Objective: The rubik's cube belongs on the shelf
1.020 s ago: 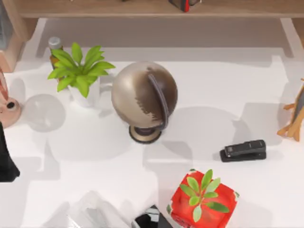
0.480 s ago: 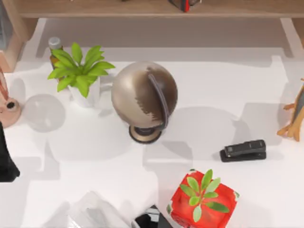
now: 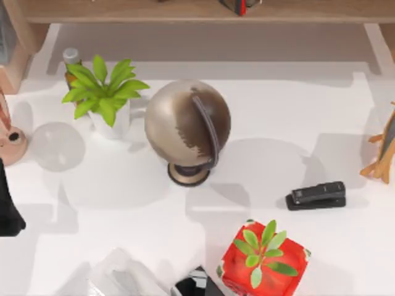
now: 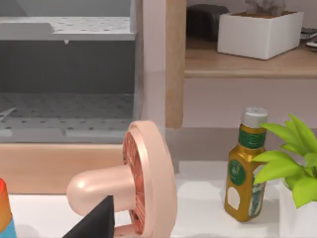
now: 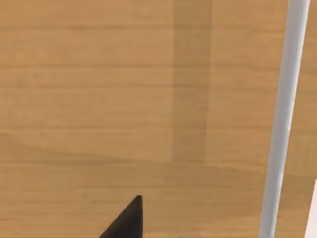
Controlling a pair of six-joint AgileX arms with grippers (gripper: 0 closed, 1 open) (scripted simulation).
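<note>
Your white desk (image 3: 296, 117) carries everything here, and the long light-tan wooden shelf (image 3: 123, 10) runs along its far side, behind the brown globe on a dark ring stand (image 3: 187, 126). Take that globe as your marker.

On the shelf, behind the globe and somewhat to its right, sits a small dark thing with a red stripe (image 3: 239, 5), cut off by the picture's edge. You cannot tell whether this is the rubik's cube.

In front of the globe and to its right stands the red patterned box with green leaves on top (image 3: 264, 256). Just left of the globe is the green leafy plant in a white pot (image 3: 103, 92), and behind the plant is the golden bottle with a grey cap (image 3: 71, 58). Farther left lie a round shadow and a pink desk fan (image 3: 11, 140).

To the globe's right and nearer you lies the black stapler (image 3: 316, 195).

Your left arm (image 3: 7, 209) is well left of the globe, at the desk's edge. The left gripper (image 4: 96, 223) sits close in front of the pink fan, and you cannot tell how its jaws stand. Your right gripper (image 5: 126, 220) hangs over tan wood grain; the state of its jaws cannot be told either.
</note>
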